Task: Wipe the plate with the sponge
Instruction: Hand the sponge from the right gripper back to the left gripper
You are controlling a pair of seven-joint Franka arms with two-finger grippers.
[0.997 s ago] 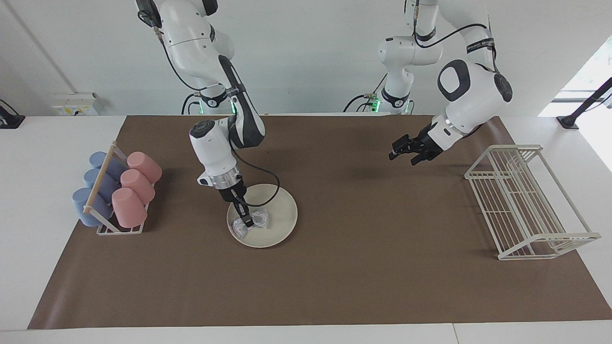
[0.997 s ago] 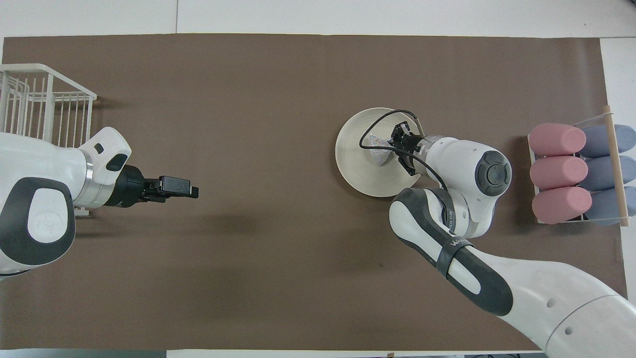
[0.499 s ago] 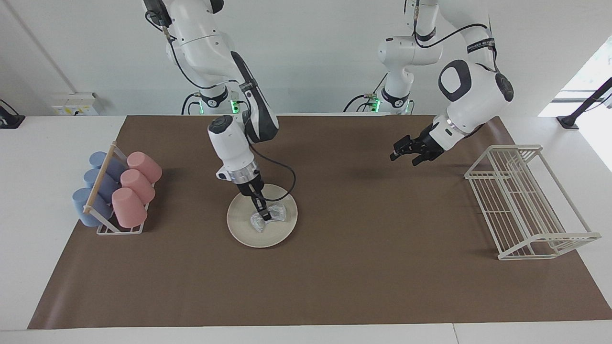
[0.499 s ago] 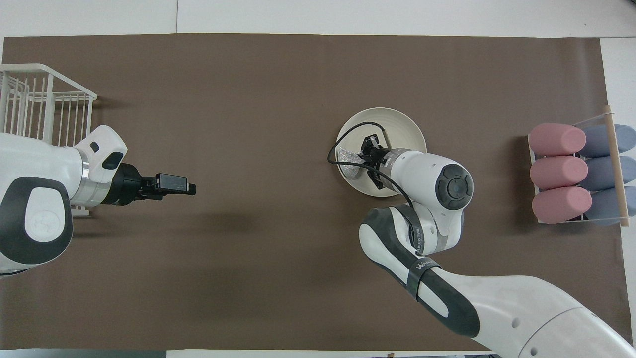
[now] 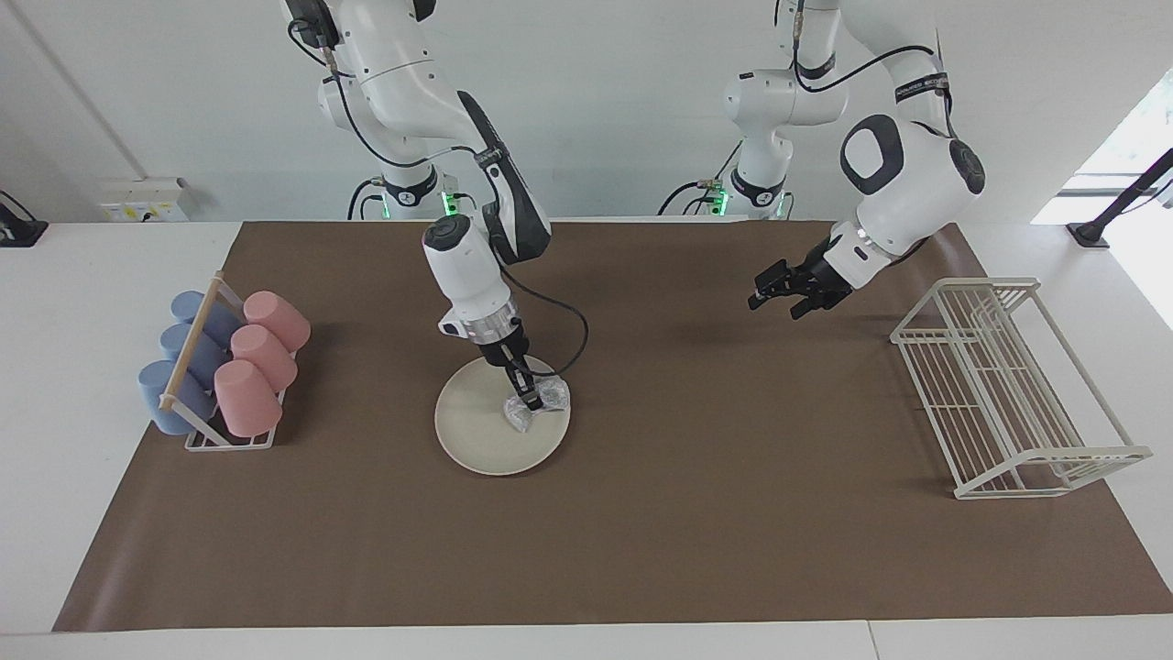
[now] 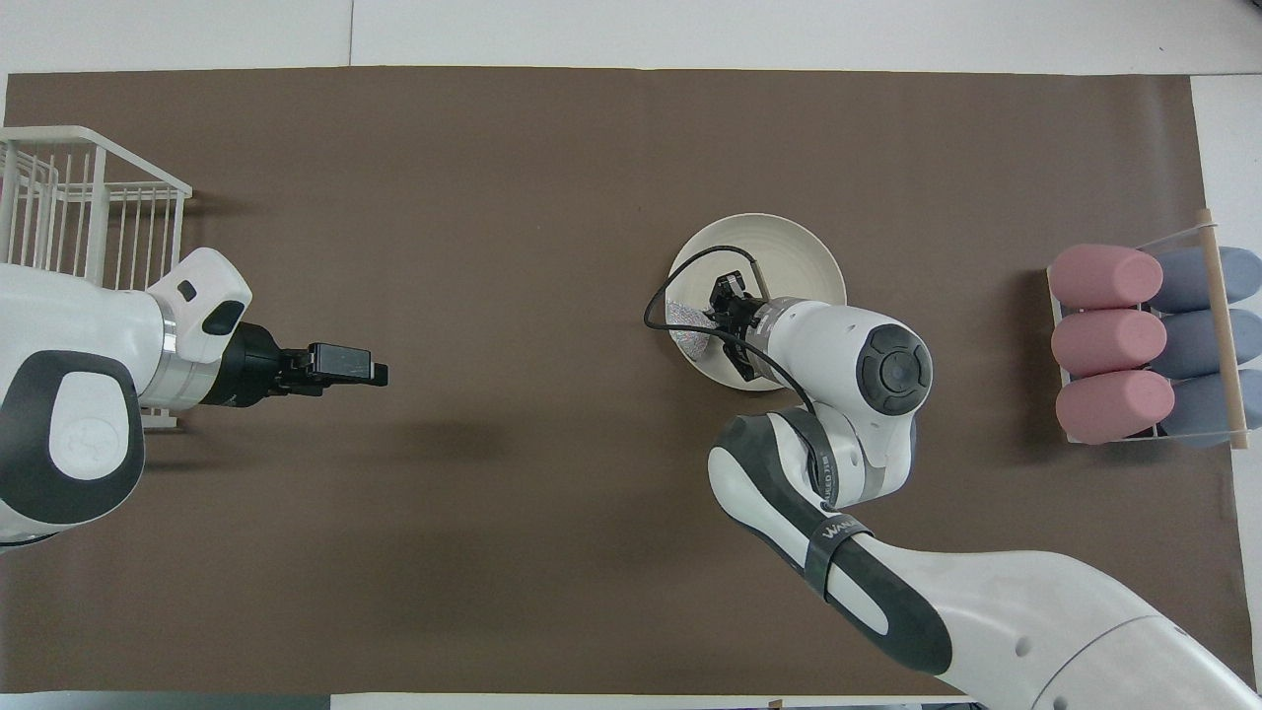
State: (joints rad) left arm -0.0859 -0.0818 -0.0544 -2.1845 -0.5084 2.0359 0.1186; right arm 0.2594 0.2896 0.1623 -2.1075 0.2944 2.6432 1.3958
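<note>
The right pincer point(image 5: 531, 401) presses the sponge point(image 5: 534, 405) onto the plate point(image 5: 476, 431).

the only lettering sits on a dark band point(image 6: 838, 537) around the right arm's forearm in the overhead view, too small to make out fully. a similar band point(image 5: 919, 88) on the left arm is unreadable.

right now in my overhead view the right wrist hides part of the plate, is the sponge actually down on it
Observer: Yes. In the facing view the right pincer holds the sponge down on the plate, at the plate's edge toward the left arm's end.
Operator: and the left arm, is it touching anything
Observer: No. The left pincer hangs in the air over the brown mat, well apart from the wire rack, waiting.
</note>
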